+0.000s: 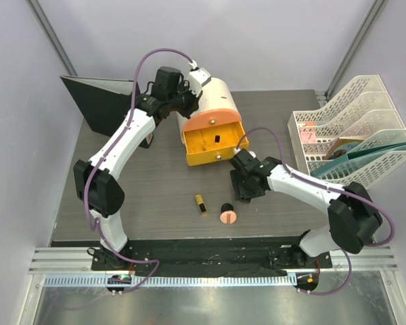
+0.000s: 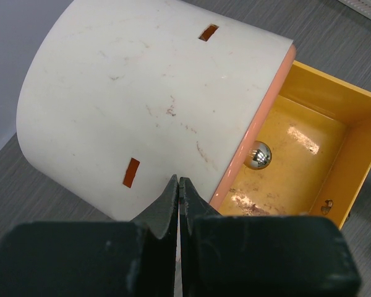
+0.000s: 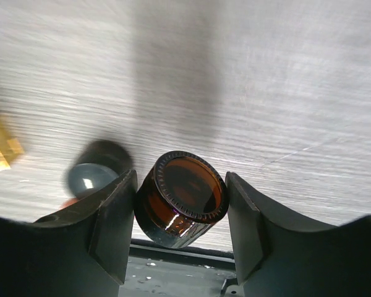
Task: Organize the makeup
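My right gripper is shut on a small dark amber jar and holds it tilted above the table, between its fingers. A black-gold lipstick lies on the table to its left, also at the left edge of the right wrist view. A round pink compact with a black cap lies beside the lipstick; its dark cap shows blurred left of the jar. My left gripper is shut and empty, over the top of the cream box.
The cream-and-orange cylindrical box lies at the back centre with its yellow drawer pulled open; a small dark item is inside. A white file rack stands at right. A black board stands at back left.
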{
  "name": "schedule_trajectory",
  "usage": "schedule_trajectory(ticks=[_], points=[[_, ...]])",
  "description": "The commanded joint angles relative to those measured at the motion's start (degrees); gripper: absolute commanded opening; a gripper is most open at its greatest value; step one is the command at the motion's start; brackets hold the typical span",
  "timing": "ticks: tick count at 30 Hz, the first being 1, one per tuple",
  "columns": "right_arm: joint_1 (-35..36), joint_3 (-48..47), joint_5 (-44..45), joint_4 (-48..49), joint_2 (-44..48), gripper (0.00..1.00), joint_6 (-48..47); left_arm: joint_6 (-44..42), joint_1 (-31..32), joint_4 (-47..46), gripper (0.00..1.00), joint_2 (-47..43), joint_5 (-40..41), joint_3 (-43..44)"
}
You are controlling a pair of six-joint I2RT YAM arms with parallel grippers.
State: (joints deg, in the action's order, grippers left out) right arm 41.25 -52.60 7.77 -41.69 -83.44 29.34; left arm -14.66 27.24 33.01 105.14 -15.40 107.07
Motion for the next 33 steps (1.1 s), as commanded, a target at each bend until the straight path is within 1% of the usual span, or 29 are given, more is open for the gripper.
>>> schedule_trajectory(ticks=[1, 7, 13, 18, 21, 27, 31, 33], points=[[0.3, -6.4, 3.8, -1.4, 5.6, 0.01, -1.9, -0.5, -0.2, 0.5, 0.0, -1.5, -0.4, -0.4], [0.3, -14.8, 6.9, -2.2, 7.8, 0.01, -3.3, -0.5, -0.2, 0.6, 0.0, -1.4, -0.5, -0.2], [0.2, -24.9, 10.3, -1.1, 6.9, 0.01, -6.1, -0.7, -0.2, 0.7, 0.0, -1.3, -0.3, 0.0], [-0.5, -33.0, 11.6, -0.5, 1.5, 0.01, -7.4, -1.3, -0.2, 1.3, 0.0, -1.3, 0.0, -0.1], [-1.7, -35.5, 10.4, 0.4, -2.0, 0.01, -7.2, -1.4, -0.2, 1.4, 0.0, -1.3, 0.2, -0.1], [-4.5, -39.6, 6.6, 2.7, -8.7, 0.01, -7.3, -1.4, -0.2, 1.6, 0.0, -1.5, 0.1, 0.1], [-5.4, -39.7, 5.9, 4.4, -11.8, 0.01, -7.5, -1.7, -0.2, 1.7, 0.0, -1.7, 0.0, 0.1], [-6.1, -40.6, 5.3, 4.7, -13.5, 0.03, -6.9, -1.9, -0.2, 1.9, 0.0, -1.8, 0.2, 0.0]])
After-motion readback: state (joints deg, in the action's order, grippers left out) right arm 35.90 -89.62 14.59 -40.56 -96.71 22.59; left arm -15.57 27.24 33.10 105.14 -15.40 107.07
